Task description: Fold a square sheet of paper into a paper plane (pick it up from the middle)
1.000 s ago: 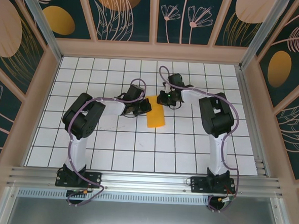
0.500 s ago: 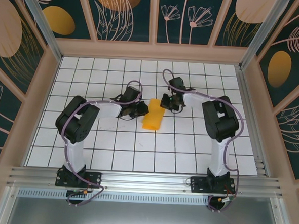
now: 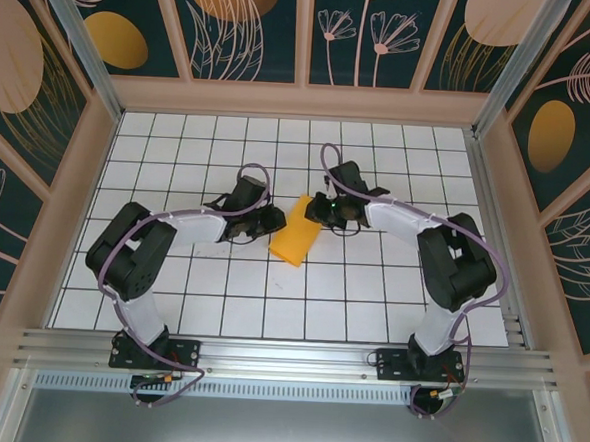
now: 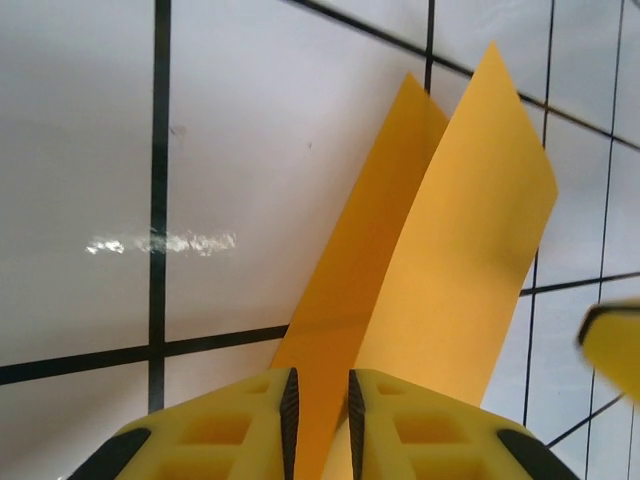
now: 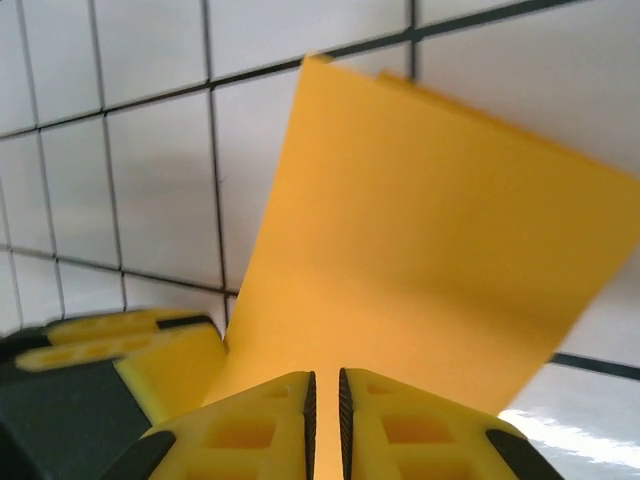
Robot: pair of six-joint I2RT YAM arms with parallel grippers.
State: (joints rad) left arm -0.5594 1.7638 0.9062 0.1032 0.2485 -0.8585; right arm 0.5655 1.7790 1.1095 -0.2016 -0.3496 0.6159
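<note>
The left gripper has its jaws a little apart above the left edge of the sheet, opening rather than pinching. In its wrist view two orange layers fan away toward 1 o'clock, so the paper is already folded in half. The right gripper hovers over the far end the same way, its jaws a slit with no paper between. Seen from above, the sheet lies mid-table, long axis running 1 to 7 o'clock, with the left gripper at its 9 o'clock and the right at its 1 o'clock. Neither gripper is holding the folded sheet now.
</note>
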